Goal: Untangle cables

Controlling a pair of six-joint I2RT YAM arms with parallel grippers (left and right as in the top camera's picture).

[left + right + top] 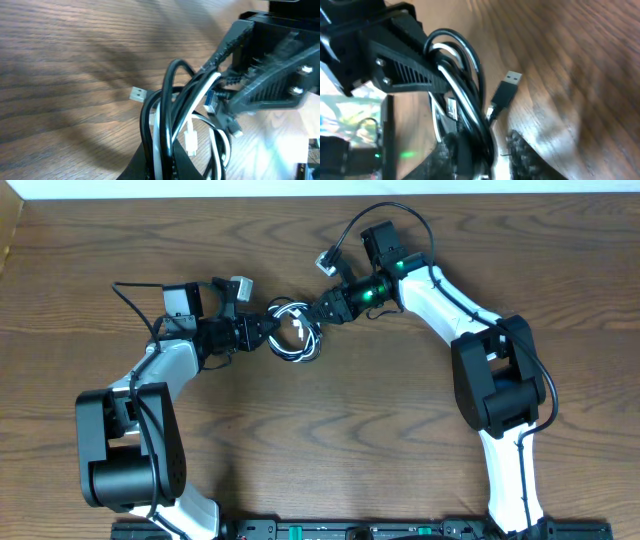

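The black cable (283, 348) and the white cable (300, 328) hang looped together above the table between my two grippers. My left gripper (268, 330) is shut on strands of both; in the left wrist view the black cable (172, 75) and the white cable (199, 97) run up out of its jaws (160, 167). My right gripper (322, 310) is at the bundle's right side. In the right wrist view its fingers (487, 155) straddle the black loops (467, 47), with a gap of table beside them. It also shows in the left wrist view (220, 87).
A silver USB plug (136, 94) and a small white plug (191, 142) hang above the wooden table (330, 430). A black USB plug (507, 87) hangs beside the bundle. Thick black arm wires arch above the right arm (385, 210).
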